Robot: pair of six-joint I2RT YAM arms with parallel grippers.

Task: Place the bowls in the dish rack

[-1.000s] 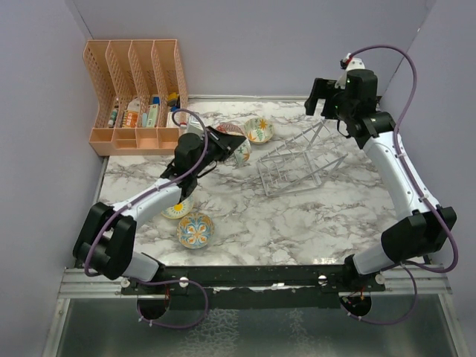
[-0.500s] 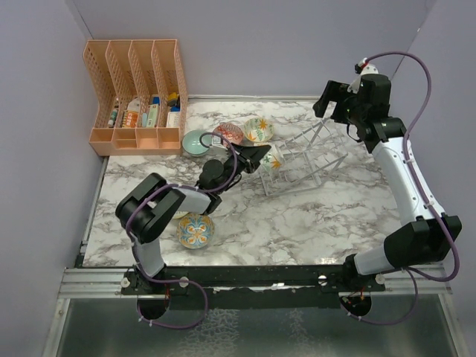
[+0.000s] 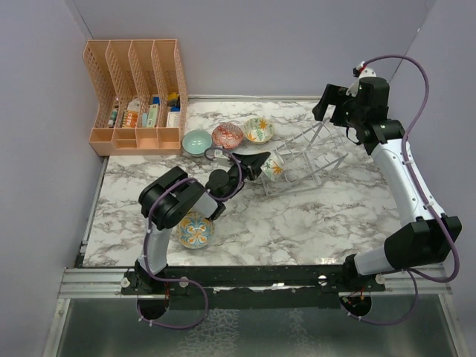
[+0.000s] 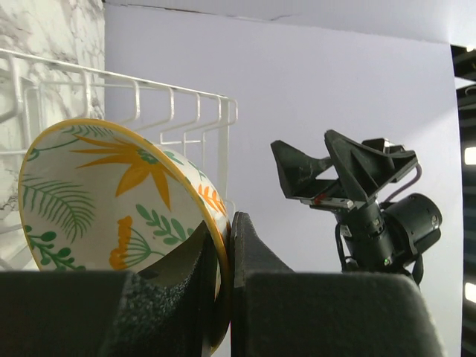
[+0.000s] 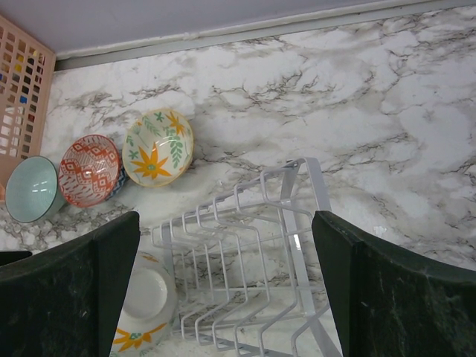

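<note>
My left gripper [image 3: 262,161] is shut on the rim of a yellow-rimmed floral bowl [image 4: 111,193], one finger inside it and one outside. The bowl stands on edge at the left end of the white wire dish rack [image 3: 305,156], against its wires [image 4: 178,111]. From above, the same bowl [image 5: 145,305] shows its white base beside the rack [image 5: 253,253]. My right gripper [image 5: 225,223] hangs open above the rack, holding nothing. A teal bowl [image 3: 196,141], a red-patterned bowl [image 3: 227,135] and a floral bowl [image 3: 258,129] sit in a row behind. Another floral bowl [image 3: 195,230] lies near the front left.
An orange slotted organizer [image 3: 137,97] with small items stands at the back left corner. The grey walls close in behind and on both sides. My left arm [image 3: 178,201] stretches across the table's left half.
My left arm has swung right and carried the floral bowl from near the bowl row to the rack's left end. The right gripper has shifted slightly right above the rack.
</note>
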